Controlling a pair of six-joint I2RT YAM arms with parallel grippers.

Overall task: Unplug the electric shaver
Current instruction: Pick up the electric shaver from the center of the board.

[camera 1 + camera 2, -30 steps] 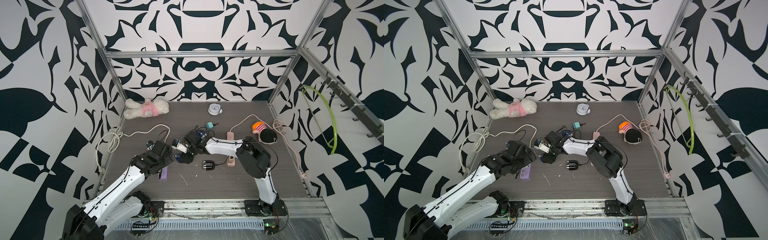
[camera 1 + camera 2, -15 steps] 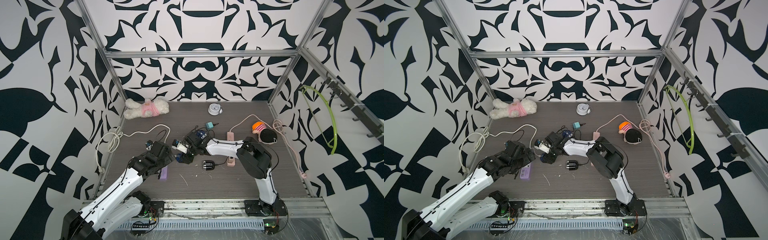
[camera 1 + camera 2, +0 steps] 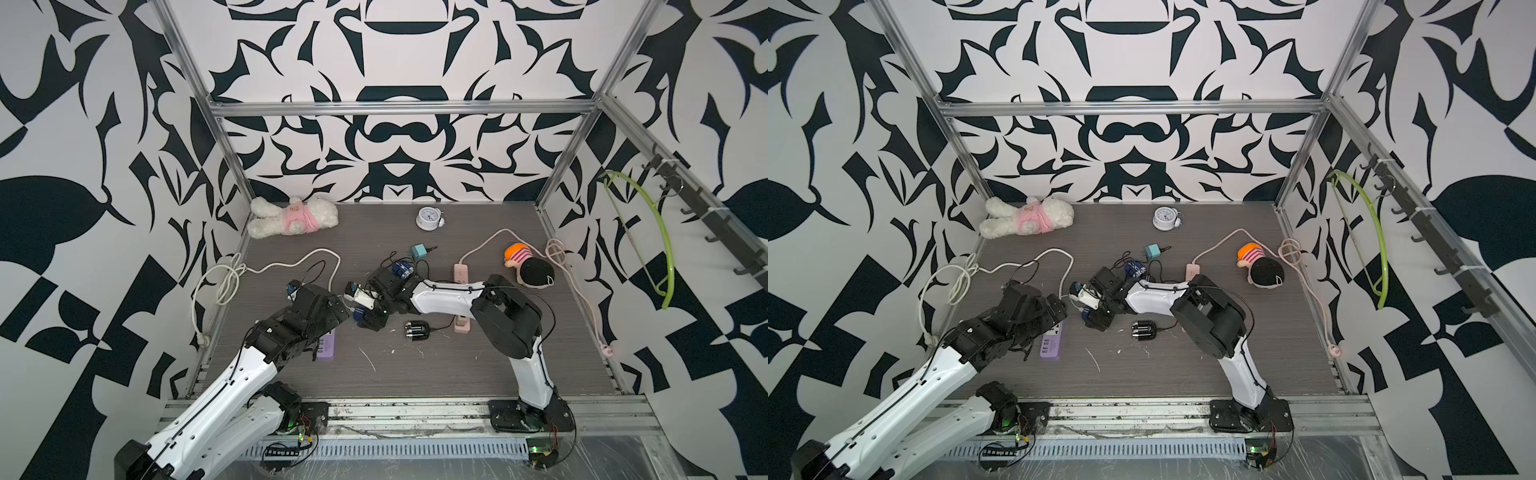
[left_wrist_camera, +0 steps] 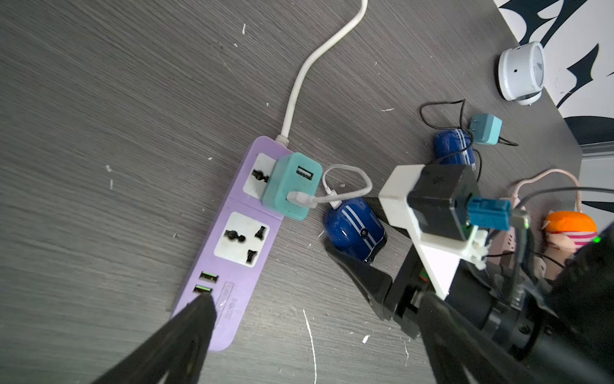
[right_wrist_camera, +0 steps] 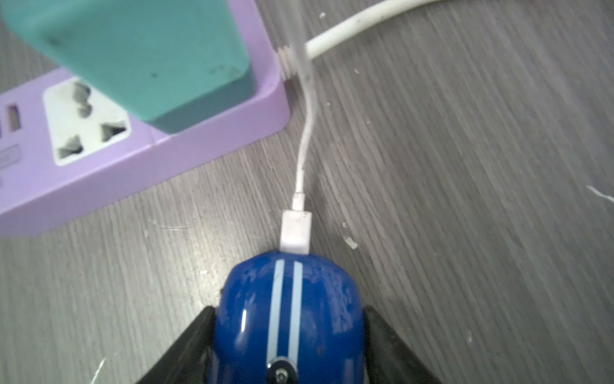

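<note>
Left pincer [image 4: 317, 299] slightly back, wide apart above purple power strip [image 4: 239, 282]; right pincer [image 5: 288, 311] snug around blue shaver [image 5: 289, 327].

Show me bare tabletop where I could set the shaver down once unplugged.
Widest bare patch: between the purple power strip, the black device and the front rail. Also open: between plush bear and alarm clock. Crowded: mid-table around the blue shaver, its cable and teal adapter.

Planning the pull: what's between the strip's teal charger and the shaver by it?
Just the looped white cable joining charger and shaver; left wrist view.
</note>
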